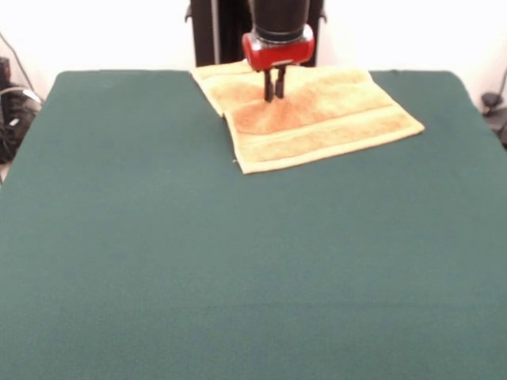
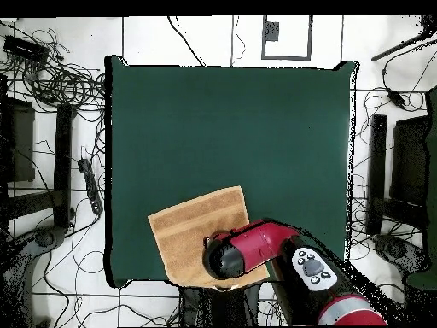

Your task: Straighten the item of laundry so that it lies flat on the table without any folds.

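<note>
Tangled black cables (image 2: pixel 60 81) on the white tiled floor (image 2: pixel 196 38), dark stands (image 2: pixel 61 162) beside them.

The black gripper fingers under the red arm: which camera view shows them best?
The front view. There the gripper hangs from the red wrist, its two dark fingers close together, tips at the orange-tan terry towel. In the overhead view the red and black arm covers the fingers entirely.

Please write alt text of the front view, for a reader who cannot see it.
A red and black robot gripper points straight down at an orange-tan towel, its two fingers close together. The towel lies at the far edge of a dark green table, one part folded over itself.
</note>
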`<state>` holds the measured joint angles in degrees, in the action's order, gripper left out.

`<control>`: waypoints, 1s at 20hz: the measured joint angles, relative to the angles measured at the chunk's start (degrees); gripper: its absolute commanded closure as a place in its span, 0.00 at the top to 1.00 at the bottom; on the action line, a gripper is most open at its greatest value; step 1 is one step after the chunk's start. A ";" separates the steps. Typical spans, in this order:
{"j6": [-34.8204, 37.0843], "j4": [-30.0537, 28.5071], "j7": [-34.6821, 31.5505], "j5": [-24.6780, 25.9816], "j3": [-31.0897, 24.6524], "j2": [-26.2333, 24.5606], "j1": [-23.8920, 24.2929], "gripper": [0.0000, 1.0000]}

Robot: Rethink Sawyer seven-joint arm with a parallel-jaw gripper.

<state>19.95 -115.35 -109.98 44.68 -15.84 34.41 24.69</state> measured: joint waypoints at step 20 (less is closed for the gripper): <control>4.42 1.64 0.04 3.96 -6.97 1.07 3.79 0.00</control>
<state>24.38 -113.70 -109.95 48.64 -22.81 35.48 28.48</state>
